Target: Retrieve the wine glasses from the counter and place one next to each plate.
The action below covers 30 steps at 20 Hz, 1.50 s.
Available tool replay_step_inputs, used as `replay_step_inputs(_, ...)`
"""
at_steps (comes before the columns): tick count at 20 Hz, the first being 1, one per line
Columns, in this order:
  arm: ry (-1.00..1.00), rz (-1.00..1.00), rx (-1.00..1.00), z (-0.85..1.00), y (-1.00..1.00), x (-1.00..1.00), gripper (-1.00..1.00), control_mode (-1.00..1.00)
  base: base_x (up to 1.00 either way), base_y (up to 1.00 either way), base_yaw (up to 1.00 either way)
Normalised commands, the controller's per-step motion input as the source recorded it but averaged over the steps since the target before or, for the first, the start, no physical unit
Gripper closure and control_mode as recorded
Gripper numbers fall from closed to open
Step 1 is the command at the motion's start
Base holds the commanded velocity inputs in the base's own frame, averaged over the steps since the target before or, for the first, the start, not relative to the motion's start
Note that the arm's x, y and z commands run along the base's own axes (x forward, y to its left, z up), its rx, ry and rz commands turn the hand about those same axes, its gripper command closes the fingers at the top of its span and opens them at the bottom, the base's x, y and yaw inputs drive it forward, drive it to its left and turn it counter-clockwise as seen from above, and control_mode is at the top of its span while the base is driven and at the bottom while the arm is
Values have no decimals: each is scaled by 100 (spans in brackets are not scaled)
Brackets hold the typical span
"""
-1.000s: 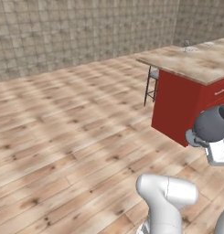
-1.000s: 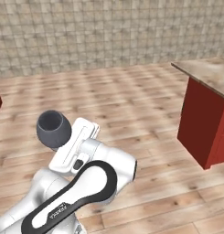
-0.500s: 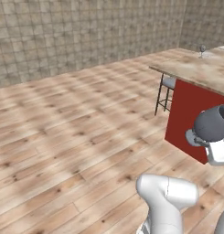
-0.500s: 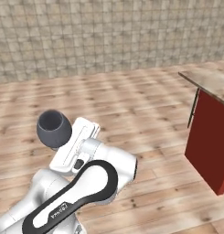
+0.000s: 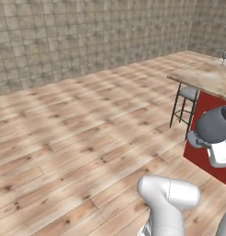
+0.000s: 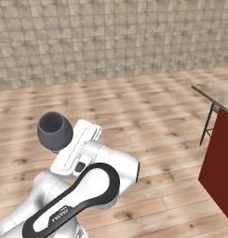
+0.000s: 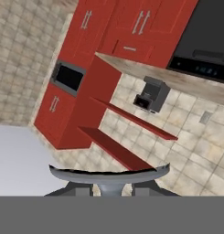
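My gripper is shut on the stem of a wine glass with a dark smoky-grey bowl, held up in front of the arm. In the left base view the same wine glass hangs at the right edge, with the gripper just under its bowl. Its round foot lies across the bottom of the hand view. Beyond it, rolled over, is the marbled counter with red drawer fronts. A second small stemmed glass stands far off on the bar top. Part of one plate shows beside it.
A long marbled bar top on a red body stands to the right, with a grey-seated stool beside it; its near end shows in the right base view. Open wooden floor runs to a tiled wall. A coffee machine sits on the counter.
The whole picture has shifted as the base moves: the bar has slid toward the right edge in both base views. The dark glass stays in my grip, unchanged.
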Motion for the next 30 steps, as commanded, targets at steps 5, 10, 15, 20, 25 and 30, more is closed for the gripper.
replay_step_inputs(5, 0, 0, 0, 0, 0, 0, 100, 100, 100, 2, 0)
replay_step_inputs(10, 0, 0, 0, 0, 0, 0, 100, 100, 100, 4, 0)
replay_step_inputs(15, 0, 0, 0, 0, 0, 0, 100, 100, 100, 23, -2)
replay_step_inputs(20, 0, 0, 0, 0, 0, 0, 100, 100, 100, 22, -2)
replay_step_inputs(25, 0, 0, 0, 0, 0, 0, 100, 100, 100, 39, -9)
replay_step_inputs(30, 0, 0, 0, 0, 0, 0, 100, 100, 100, 29, -16)
